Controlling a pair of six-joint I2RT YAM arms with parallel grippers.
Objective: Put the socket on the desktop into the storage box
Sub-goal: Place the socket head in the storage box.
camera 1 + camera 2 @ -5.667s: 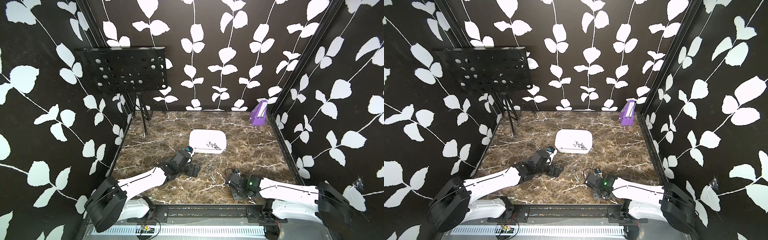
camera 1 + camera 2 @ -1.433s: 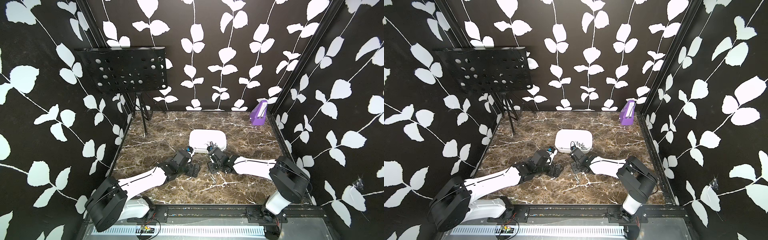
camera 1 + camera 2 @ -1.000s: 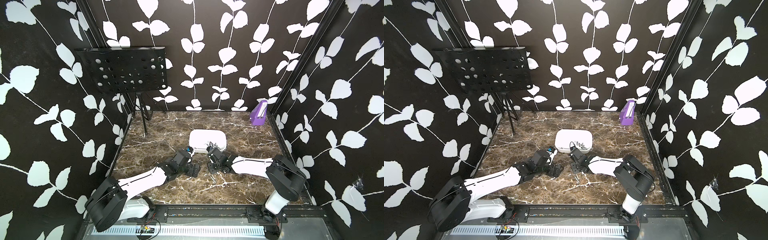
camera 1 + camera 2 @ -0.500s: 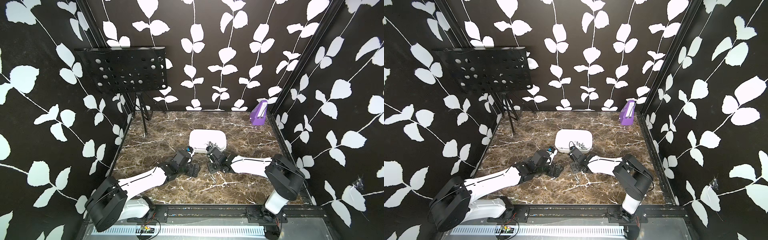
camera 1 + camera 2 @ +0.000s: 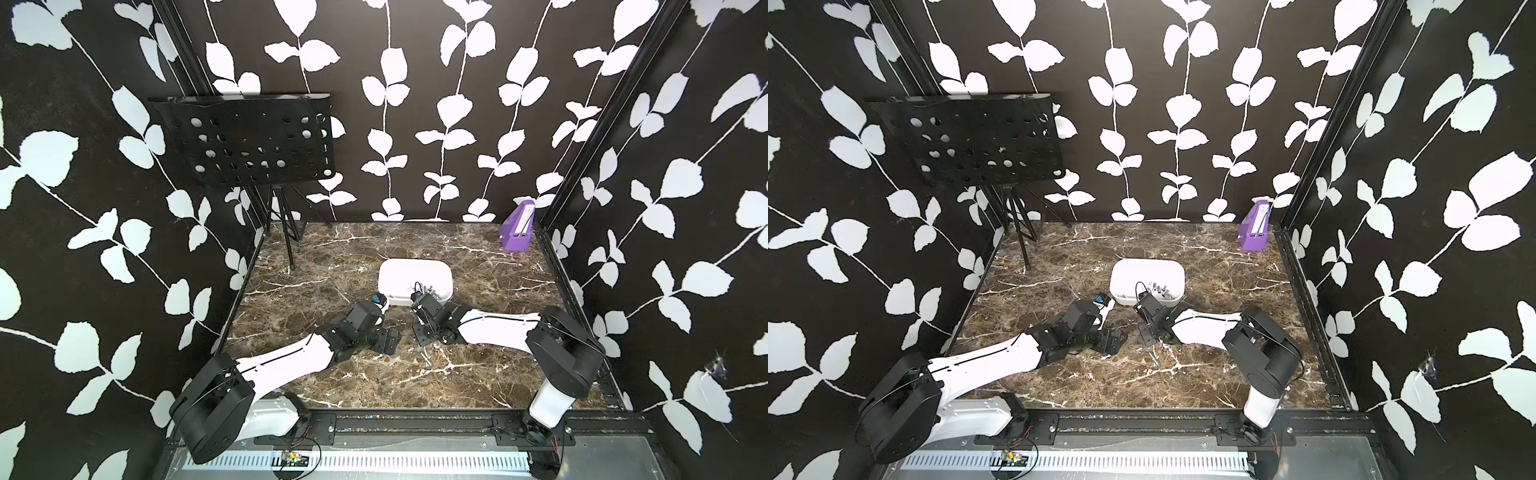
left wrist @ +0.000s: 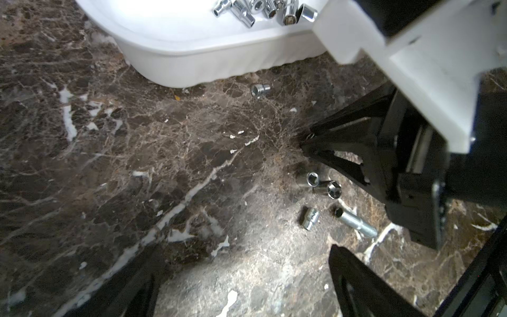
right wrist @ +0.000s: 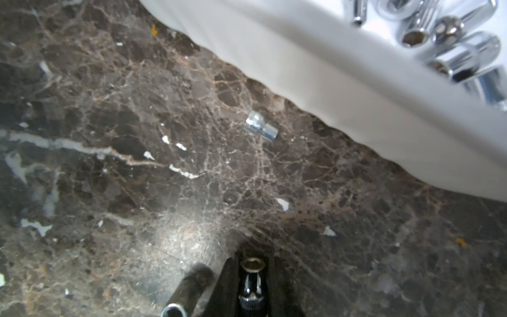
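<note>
**Pinching one socket off the desktop, box close by**

Grips a socket (image 7: 251, 264) end-on with the right gripper (image 6: 303, 142): fingers pressed onto its sides, hex mouth facing forward, tips down at the desktop (image 5: 332, 257). Goes in low, presumably because of the small round part, likely to roll if nudged. Not lifted yet, as far as can be told.

Sits just beside a neighbour socket (image 7: 189, 288), hence the narrow pinch, to avoid dragging it along. Leaves a cluster (image 6: 333, 189) of four on the marble near the fingertips, plus a stray socket (image 7: 260, 129) lying just short of the storage box (image 6: 214, 66) wall, apart from it.

Shows several stored sockets (image 6: 255, 11) inside the box, bunched toward the side nearest the arms, so partway through the job by my reading.

Parks the left gripper (image 6: 244, 249) low beside the pile, fingers spread wide, pinching nothing. Probably placed clear of the right arm's path while giving its camera a view of the work.

Calls next for a straight lift, a short carry over the near rim, a release above the bunch. Risks: slipping on smooth chrome, or clipping the rim given the close box.
</note>
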